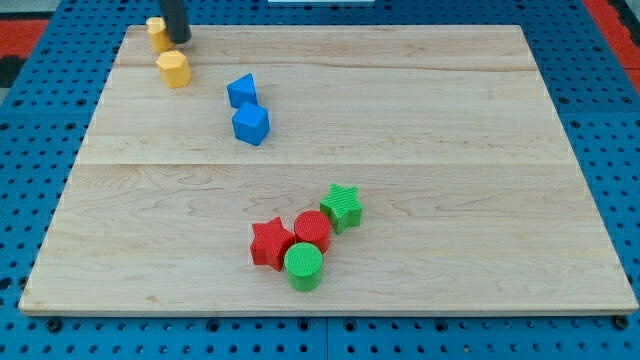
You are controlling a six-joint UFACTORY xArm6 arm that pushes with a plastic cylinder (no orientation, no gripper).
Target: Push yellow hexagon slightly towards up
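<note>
The yellow hexagon [174, 68] lies near the top left of the wooden board [400, 150]. A second yellow block [158, 34], its shape unclear, sits just above it at the board's top edge. My tip [179, 40] stands at the top left, touching the right side of that upper yellow block and just above the hexagon's upper right.
Two blue blocks [241, 91] [251, 124] sit right of the hexagon. Near the bottom centre are a green star [342, 207], a red cylinder [312, 231], a red star [271, 244] and a green cylinder [303, 266], packed together. Blue pegboard surrounds the board.
</note>
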